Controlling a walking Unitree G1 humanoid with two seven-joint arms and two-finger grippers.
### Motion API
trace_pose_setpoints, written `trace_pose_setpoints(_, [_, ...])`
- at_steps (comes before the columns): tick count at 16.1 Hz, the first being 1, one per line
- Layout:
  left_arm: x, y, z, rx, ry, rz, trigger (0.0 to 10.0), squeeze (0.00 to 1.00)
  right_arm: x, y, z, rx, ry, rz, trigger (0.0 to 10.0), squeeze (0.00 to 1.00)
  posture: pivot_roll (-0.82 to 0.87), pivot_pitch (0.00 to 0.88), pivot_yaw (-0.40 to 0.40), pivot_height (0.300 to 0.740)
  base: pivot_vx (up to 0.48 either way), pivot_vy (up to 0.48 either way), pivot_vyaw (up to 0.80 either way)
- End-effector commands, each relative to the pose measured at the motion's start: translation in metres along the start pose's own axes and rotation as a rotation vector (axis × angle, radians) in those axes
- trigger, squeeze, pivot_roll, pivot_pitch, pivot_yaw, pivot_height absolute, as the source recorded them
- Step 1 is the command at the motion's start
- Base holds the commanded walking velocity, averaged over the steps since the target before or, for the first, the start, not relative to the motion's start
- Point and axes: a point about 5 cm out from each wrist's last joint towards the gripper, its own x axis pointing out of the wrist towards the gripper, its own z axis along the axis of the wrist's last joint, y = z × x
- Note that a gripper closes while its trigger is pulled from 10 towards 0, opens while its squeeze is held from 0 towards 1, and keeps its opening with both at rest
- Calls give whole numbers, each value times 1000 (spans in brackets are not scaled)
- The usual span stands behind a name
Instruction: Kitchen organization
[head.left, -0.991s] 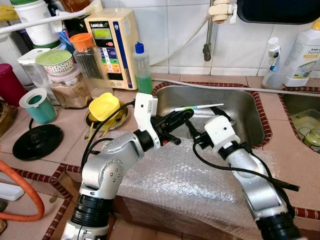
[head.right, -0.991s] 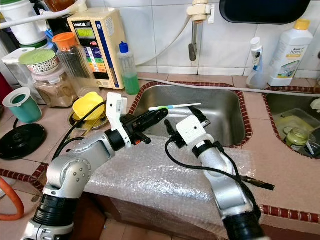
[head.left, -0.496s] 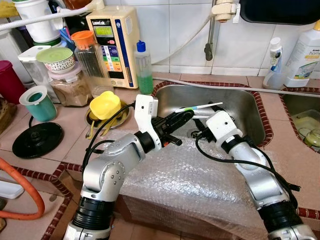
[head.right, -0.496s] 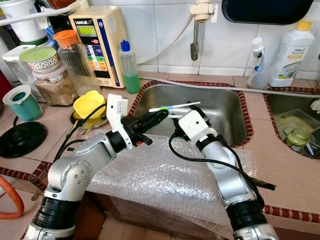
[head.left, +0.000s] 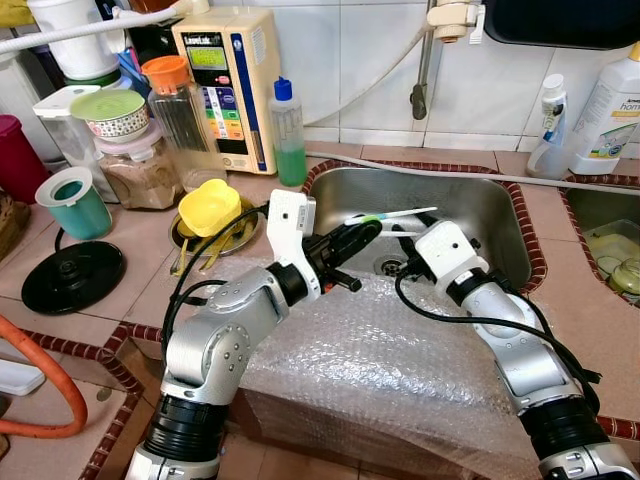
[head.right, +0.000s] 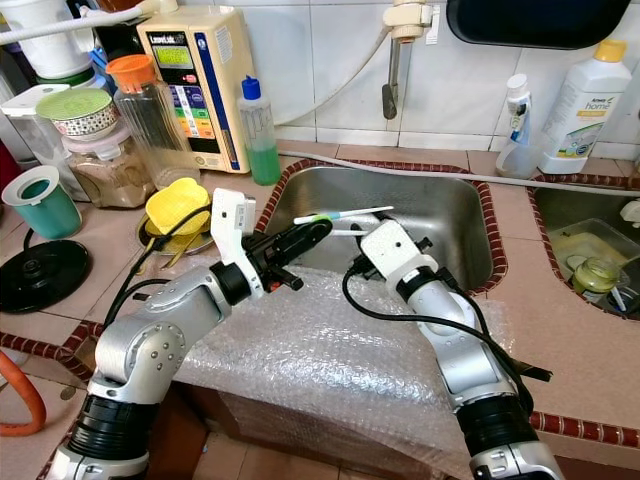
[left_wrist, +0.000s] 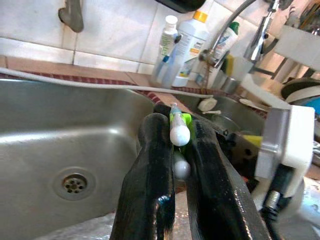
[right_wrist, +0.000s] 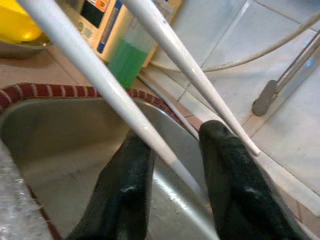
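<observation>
Left hand (head.left: 365, 232) clamps both chopsticks (head.left: 395, 215) over sink (head.left: 495, 225); right hand (right_wrist: 172, 175) has moved in, open, straddling one stick — handover looks imminent.

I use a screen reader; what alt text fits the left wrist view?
The left gripper is shut on two white chopsticks, seen end-on, above a steel sink with its drain; bottles stand beyond.
</observation>
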Motion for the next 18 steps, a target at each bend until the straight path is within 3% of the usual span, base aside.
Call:
trace_pose_setpoints(1, [-2,4,-3,11,14,36,0,0,2,-1,6,15,-39,9,0,0,57,0,59,740,0,0,0])
trace_pose_setpoints(8, [-2,8,-9,44,42,55,0,0,3,3,18,35,-97,53,0,0,57,0,64,740,0,0,0])
trace_pose_setpoints(11, [-3,9,-14,88,70,59,1843,0,4,4,15,35,-82,61,0,0,63,0,66,740,0,0,0])
trace_pose_setpoints(12, [-4,11,-18,93,84,72,3098,0,4,3,15,27,-82,54,0,0,62,0,69,740,0,0,0])
trace_pose_setpoints(13, [-5,12,-20,97,89,74,3725,0,4,1,14,19,-81,50,0,0,62,0,69,740,0,0,0])
trace_pose_setpoints(14, [-6,10,-23,86,104,56,10000,0,4,-1,14,14,-79,39,0,0,64,0,71,740,0,0,0])
trace_pose_setpoints(15, [-7,11,-25,86,110,56,10000,1000,4,-2,14,13,-76,34,0,0,64,0,73,740,0,0,0])
trace_pose_setpoints(18, [-10,11,-33,101,171,32,10000,1000,0,-4,10,-6,-61,13,0,0,62,0,90,740,0,0,0])
